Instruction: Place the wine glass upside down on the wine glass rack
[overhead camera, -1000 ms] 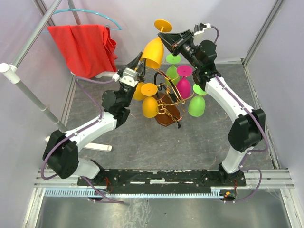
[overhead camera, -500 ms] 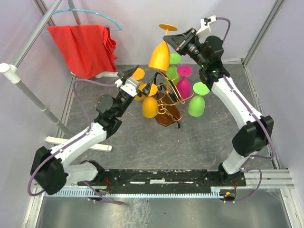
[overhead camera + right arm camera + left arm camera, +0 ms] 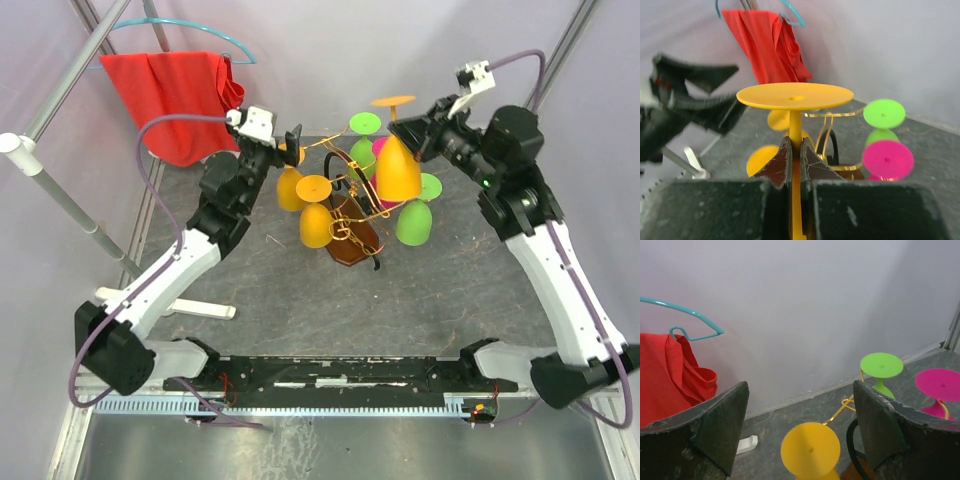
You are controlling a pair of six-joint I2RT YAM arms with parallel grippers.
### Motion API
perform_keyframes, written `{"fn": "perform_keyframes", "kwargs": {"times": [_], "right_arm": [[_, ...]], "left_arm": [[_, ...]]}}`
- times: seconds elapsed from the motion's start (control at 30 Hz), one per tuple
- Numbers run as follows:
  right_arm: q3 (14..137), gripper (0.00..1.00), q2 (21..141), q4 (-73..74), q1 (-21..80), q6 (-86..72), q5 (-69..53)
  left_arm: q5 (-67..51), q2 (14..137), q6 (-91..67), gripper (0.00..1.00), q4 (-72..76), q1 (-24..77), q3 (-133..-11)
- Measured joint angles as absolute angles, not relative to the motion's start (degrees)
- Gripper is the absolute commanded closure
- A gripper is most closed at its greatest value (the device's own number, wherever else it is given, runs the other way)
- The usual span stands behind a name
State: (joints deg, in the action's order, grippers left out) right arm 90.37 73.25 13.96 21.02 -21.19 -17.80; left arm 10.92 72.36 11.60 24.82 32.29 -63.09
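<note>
Top external, sweeping from the left: red cloth [image 3: 180, 100] draped on a teal hanger [image 3: 190, 30], well apart from the action. Next along, left gripper [image 3: 293, 142], raised beside the rack's left side, fingers spread wide, nothing between them. Same story on the left wrist view, looking down past empty fingers. Centre now: rack [image 3: 352, 245], gold wire arms over a dark base, already loaded with other glasses [image 3: 315, 225] in orange, green and magenta, all bowl-down. Then the one that matters: orange wine glass [image 3: 397, 168], up in the air at the rack's right side, foot on top, bowl below, long axis near upright with a slight tilt. Pinched at the stem by the right gripper [image 3: 422, 130], clamped tight a little below the foot, plain on the right wrist view. Rack lying below and to the left of that grip, so probably a job for the right arm alone: across, then down onto a free wire. Beneath it all, a dark grey surface [image 3: 300, 300]; around it, pale walls [image 3: 300, 60].
</note>
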Motion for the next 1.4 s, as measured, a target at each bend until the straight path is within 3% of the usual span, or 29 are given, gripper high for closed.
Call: {"fn": "perform_keyframes", "kwargs": {"times": [0.37,0.67,1.4], "right_arm": [[70.50,0.99,54.59,20.82,22.55,-11.09,-21.19],[52.36,0.99,51.88,13.63,25.87,-9.26,-23.29],[37.89,0.99,49.10,-5.74,38.09,-7.86,-12.56]], "left_arm": [[8.86,80.09,6.79,0.09,22.28,29.69,-67.51],[8.95,80.07,5.96,0.09,22.37,29.69,-67.55],[10.41,77.62,5.80,0.10,22.41,29.63,-66.28]]}}
